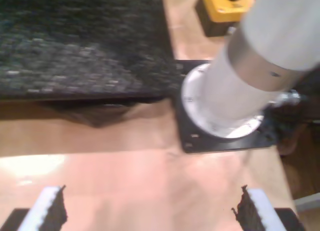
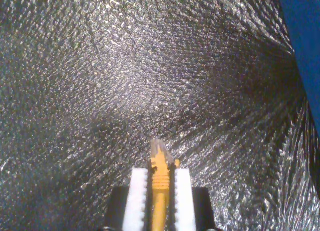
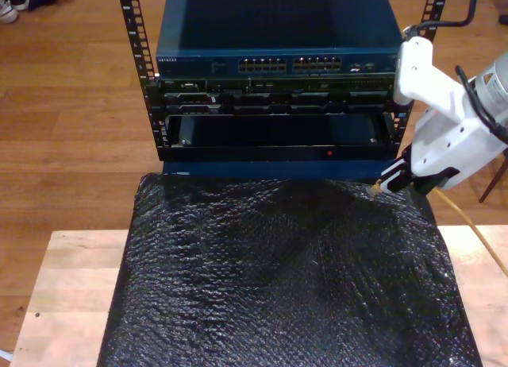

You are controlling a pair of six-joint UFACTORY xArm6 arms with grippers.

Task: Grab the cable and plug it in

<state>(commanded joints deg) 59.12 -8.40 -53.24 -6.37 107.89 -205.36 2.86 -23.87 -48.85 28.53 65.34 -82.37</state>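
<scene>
Pinched item: cable (image 2: 160,191), yellow-orange, held between the white pads of my second pincer (image 2: 160,183), which is pressed together on it just behind the clear plug (image 2: 158,148); the plug juts out past the fingertips.

Below that pincer: black textured mat (image 2: 100,91), close under the plug. Risk, judged: a dip would drag the plug on the mat and twist it in the pads.

Trailing: in the exterior view the cable (image 3: 468,224) hangs behind the pincer (image 3: 389,180) toward that view's right edge. Risk: slack could snag the mat's edge or tug the plug off line.

Ahead: rack (image 3: 274,73) with blue switch (image 3: 278,33) and its rows of ports (image 3: 290,64), above and beyond the pincer, well apart. Open air between; rack posts flank the approach. Risk: a skewed plug would jam at the port mouth.

Elsewhere: my first pincer (image 1: 150,211) spread wide, holding nothing, over bare desk (image 1: 125,176); an arm base (image 1: 225,111) and yellow box (image 1: 225,3) ahead limit its room.
</scene>
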